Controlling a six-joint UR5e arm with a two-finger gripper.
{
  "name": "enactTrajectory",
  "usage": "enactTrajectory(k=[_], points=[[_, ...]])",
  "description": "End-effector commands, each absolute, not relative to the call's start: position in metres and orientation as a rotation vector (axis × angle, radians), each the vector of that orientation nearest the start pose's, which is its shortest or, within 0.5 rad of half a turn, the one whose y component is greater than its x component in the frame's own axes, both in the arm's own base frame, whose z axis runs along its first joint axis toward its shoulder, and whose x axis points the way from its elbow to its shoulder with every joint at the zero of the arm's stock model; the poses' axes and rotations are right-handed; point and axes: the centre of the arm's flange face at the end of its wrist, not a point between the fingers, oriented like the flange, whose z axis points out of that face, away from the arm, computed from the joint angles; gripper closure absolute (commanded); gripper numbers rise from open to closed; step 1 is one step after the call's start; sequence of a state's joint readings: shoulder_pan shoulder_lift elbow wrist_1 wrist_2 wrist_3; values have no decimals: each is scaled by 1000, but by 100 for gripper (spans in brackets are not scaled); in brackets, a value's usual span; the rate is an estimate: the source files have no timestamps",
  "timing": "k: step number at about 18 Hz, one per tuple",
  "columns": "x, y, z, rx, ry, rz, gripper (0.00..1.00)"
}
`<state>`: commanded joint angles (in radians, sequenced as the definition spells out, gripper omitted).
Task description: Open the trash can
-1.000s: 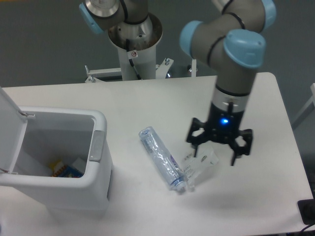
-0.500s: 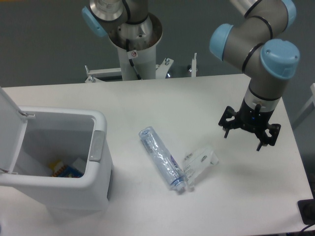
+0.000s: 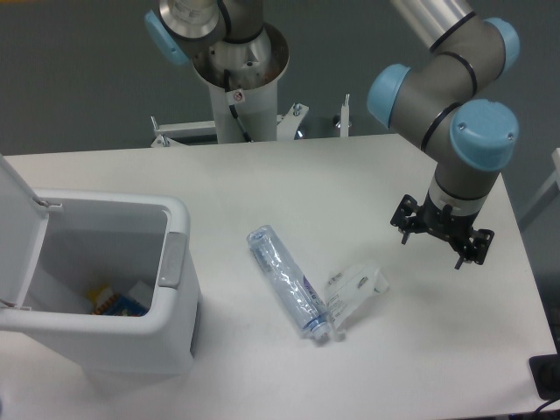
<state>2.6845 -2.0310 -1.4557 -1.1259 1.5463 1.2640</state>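
The trash can [image 3: 131, 337] is a large white boxy bin at the left front of the table. Its flat lid [image 3: 17, 223] stands swung up on the left side, so the inside shows, with some coloured items at the bottom. A grey latch button [image 3: 171, 260] sits on its right rim. My gripper [image 3: 442, 242] hangs over the right part of the table, far from the bin. Its fingers are spread open and hold nothing.
A clear crushed plastic bottle [image 3: 287, 282] lies in the middle of the table. A small crumpled clear plastic piece [image 3: 354, 291] lies just right of it. The robot's base column [image 3: 238, 83] stands at the table's back edge.
My gripper sank and swung right, away from the plastic bottle and the clear piece, then shifted slightly left. The bin, lid and bottles have not moved.
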Motion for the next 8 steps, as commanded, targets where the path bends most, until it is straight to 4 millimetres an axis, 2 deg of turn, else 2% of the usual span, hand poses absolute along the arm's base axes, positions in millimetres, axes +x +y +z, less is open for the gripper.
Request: enactTrajectory(k=[8], points=[[-539, 416, 320, -3073, 231, 125, 0]])
